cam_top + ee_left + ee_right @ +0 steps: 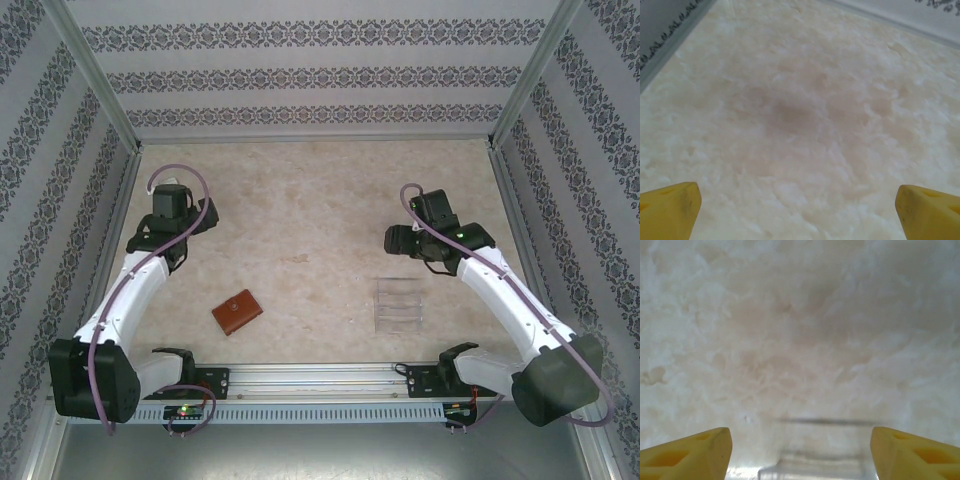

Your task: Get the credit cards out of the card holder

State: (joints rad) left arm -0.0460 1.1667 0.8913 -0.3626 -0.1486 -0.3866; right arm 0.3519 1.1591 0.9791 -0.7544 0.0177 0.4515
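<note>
- Two grippers hang over the table (805, 115): left gripper (800, 210) and right gripper (800, 450), fingers spread wide, holding nothing.
- Closed brown wallet (237, 312) lies flat, well apart from left fingers, toward arm bases.
- Just beside right fingers, not touching: clear rack (812, 465).

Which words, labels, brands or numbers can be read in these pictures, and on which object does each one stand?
None can be read.
The brown card holder lies closed, and no brand or print can be made out on it from above.
The clear rack bears no visible label.
The wallpaper carries only an ornament pattern, not letters.
</note>
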